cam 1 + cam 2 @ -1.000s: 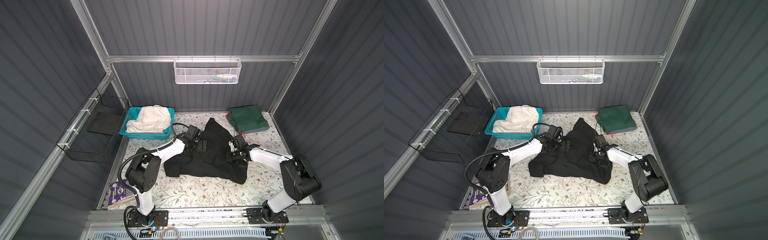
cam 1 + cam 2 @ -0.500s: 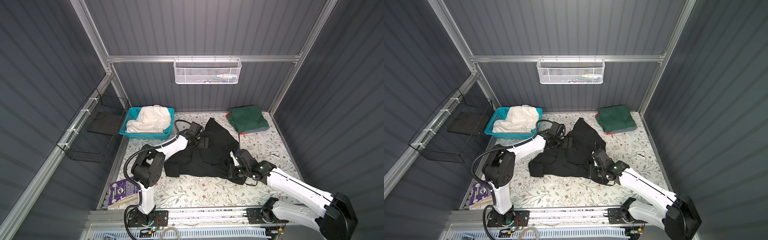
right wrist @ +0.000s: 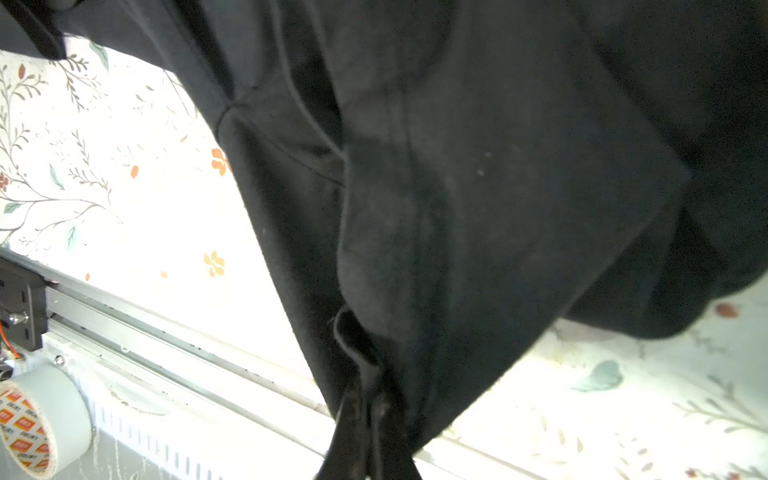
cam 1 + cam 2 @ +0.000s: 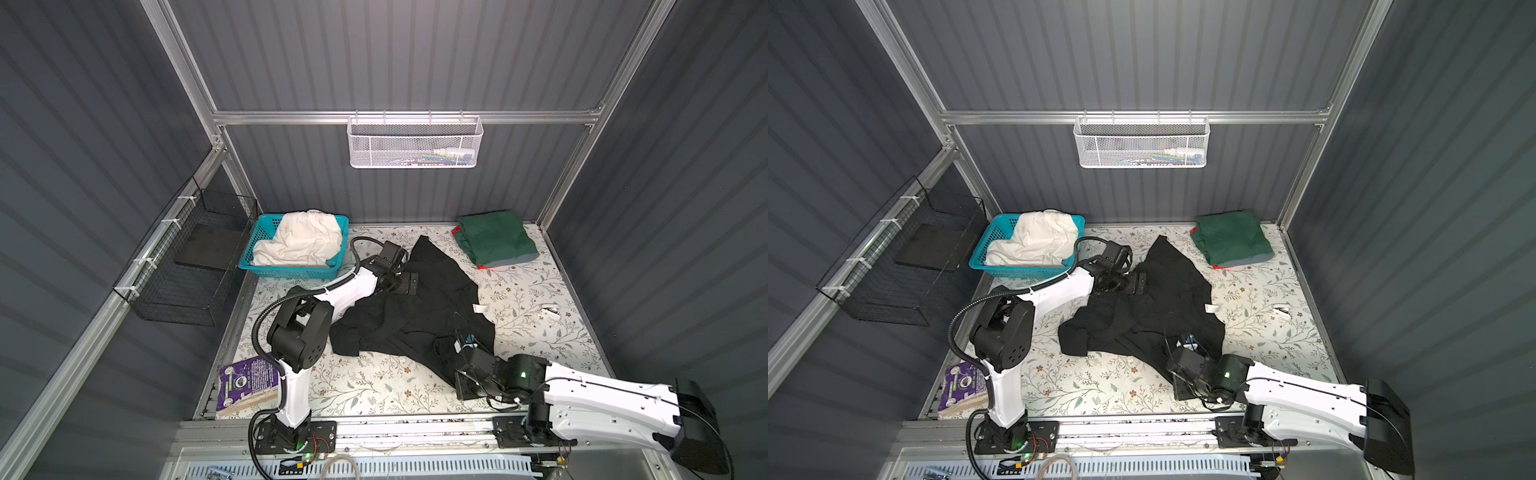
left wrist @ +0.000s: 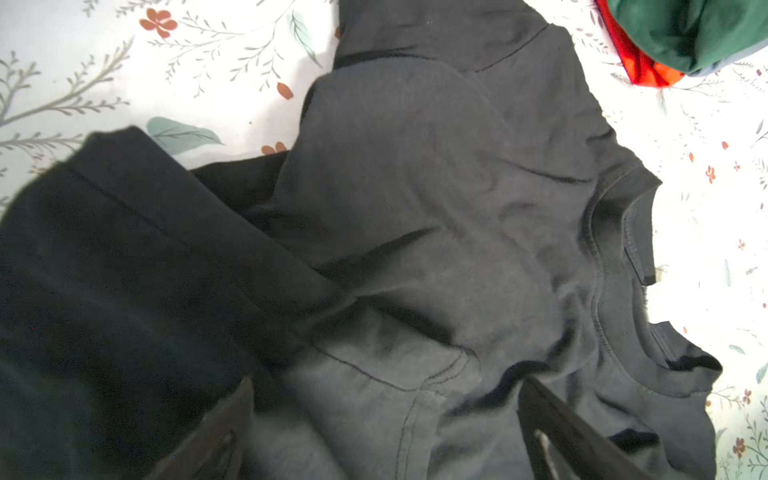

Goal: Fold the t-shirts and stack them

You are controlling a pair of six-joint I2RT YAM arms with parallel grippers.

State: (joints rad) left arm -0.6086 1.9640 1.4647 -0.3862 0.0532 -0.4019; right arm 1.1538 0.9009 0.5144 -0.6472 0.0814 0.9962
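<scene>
Cloth from the black shirt (image 4: 415, 320) is pinched in the right gripper (image 3: 365, 403), whose jaws are closed narrow on a bunched corner at the shirt's 5 o'clock, raised above the table (image 4: 374, 386). The rest of the shirt lies crumpled across the table's middle, with its collar toward 3 o'clock. The left gripper (image 5: 384, 386) is over the shirt's 11 o'clock edge, jaws spread wide with nothing between them. At the table's 1 o'clock the green shirt (image 4: 494, 237) lies folded on top of the grey shirt (image 4: 515, 258) and the red shirt (image 5: 640, 68). The cream shirt (image 4: 299, 241) is heaped in the basket (image 4: 291, 272) at 11 o'clock.
</scene>
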